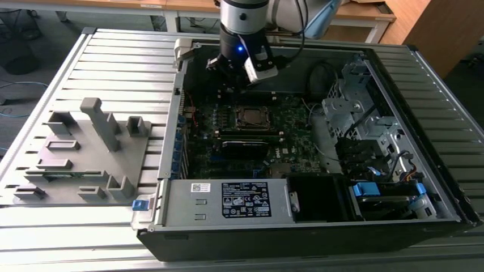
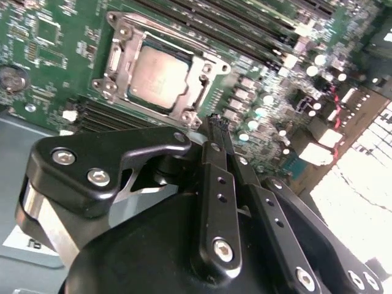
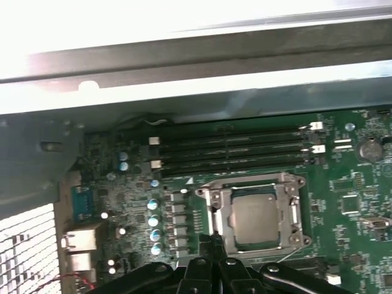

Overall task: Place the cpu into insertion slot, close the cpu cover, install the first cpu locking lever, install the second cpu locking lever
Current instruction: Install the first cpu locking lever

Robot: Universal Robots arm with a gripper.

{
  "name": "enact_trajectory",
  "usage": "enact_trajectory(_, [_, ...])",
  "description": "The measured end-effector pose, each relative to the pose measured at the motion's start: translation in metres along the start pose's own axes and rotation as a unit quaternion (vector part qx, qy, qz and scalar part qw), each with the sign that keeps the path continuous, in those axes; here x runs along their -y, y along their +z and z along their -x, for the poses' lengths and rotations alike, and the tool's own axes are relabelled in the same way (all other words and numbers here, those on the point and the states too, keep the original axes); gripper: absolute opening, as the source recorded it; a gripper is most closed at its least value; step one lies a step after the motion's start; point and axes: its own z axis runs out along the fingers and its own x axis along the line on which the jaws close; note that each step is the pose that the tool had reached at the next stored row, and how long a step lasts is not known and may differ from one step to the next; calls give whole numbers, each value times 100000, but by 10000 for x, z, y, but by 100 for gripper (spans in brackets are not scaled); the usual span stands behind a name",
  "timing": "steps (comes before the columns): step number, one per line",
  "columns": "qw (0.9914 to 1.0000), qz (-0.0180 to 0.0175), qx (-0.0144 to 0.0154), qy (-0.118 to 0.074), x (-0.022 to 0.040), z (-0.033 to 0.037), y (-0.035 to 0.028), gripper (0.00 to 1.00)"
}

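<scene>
The cpu (image 2: 160, 75) lies flat in the insertion slot (image 1: 252, 117), its grey metal top showing in both wrist views. The silver cpu cover (image 2: 120, 59) lies down around it as a frame, the chip showing through its cut-out (image 3: 256, 218). My gripper (image 2: 215, 122) hangs above the circuit board just beside one corner of the socket, its black fingers (image 3: 211, 240) pressed together with nothing between them. In the exterior view the gripper (image 1: 229, 78) is inside the open computer case, behind the socket.
Long black memory slots (image 3: 233, 150) run beside the socket. The case's metal walls (image 1: 172, 141) ring the board, with a drive cage (image 1: 355, 107) and power supply (image 1: 242, 199). A grey fixture (image 1: 83, 153) stands on the slatted table at the exterior view's left.
</scene>
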Motion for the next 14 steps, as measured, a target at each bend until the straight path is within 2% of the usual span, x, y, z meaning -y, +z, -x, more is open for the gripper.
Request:
enact_trajectory(11, [100000,70,38,-5,20,-172,1,11])
enact_trajectory(12, [99999,526,-12,-9,21,-177,1,11])
enact_trajectory(14, [99983,1830,-158,-2,23,-185,2,11])
